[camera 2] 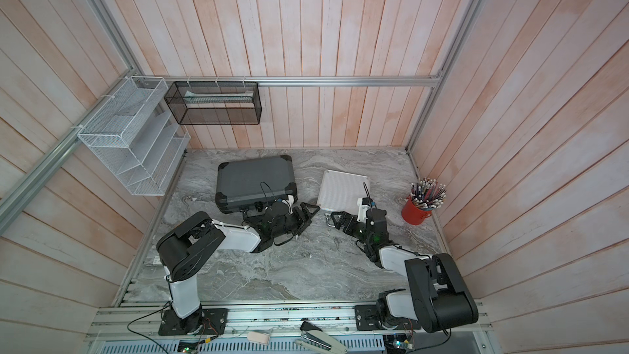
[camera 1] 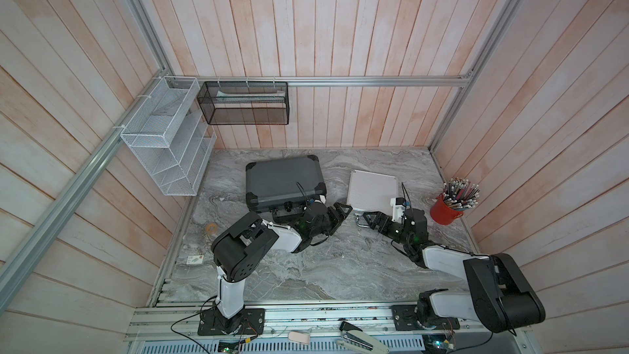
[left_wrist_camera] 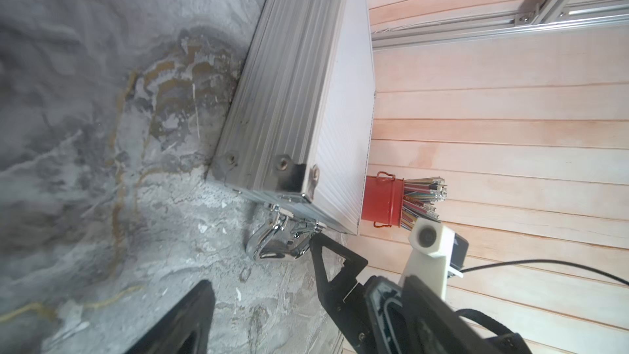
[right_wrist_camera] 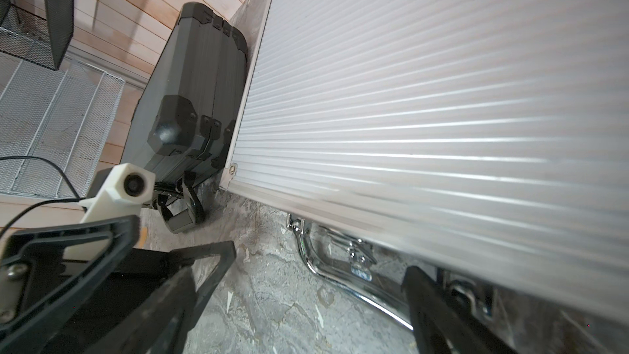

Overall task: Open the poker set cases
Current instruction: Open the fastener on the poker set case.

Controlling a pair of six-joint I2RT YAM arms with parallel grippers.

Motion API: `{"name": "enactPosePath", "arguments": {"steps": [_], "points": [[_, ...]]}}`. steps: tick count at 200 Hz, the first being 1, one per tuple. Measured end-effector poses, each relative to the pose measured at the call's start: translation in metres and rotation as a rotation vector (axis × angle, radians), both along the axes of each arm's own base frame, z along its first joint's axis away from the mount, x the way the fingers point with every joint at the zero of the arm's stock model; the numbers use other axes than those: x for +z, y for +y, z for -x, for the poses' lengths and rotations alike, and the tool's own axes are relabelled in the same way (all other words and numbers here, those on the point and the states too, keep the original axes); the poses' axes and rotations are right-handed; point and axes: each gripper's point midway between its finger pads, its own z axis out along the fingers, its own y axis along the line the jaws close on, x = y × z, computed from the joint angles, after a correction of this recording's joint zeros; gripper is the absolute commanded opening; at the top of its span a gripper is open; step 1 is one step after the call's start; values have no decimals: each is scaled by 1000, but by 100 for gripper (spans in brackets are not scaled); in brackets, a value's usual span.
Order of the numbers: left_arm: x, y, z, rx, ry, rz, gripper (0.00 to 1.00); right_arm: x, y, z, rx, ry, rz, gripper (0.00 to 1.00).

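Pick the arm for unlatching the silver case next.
Likely right. The right gripper is open, straddling the chrome handle of the silver case; the left gripper sits off its corner.

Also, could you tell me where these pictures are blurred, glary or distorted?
Right wrist view: the silver case blurs along its handle-side edge; its chrome handle glints. Left wrist view: that handle glares too. In both top views the wall planks splay with wide-angle distortion.
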Motion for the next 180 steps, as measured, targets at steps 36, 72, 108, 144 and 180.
{"name": "enactPosePath", "arguments": {"steps": [36, 72, 108, 144, 180], "points": [[-4, 6, -4, 9, -9, -28, 98, -2, 3, -5, 5, 4, 1, 96], [-4, 10, -12, 14, -21, -55, 100, -4, 6, -6, 16, 4, 7, 96], [8, 5, -27, 15, -63, -60, 100, -7, 9, -7, 31, 7, 19, 96], [-1, 1, -37, 8, -61, -78, 100, -8, 11, -7, 42, 6, 29, 96], [-3, -7, -43, -19, -75, -87, 100, -9, 12, -6, 57, -1, 45, 96]]}}
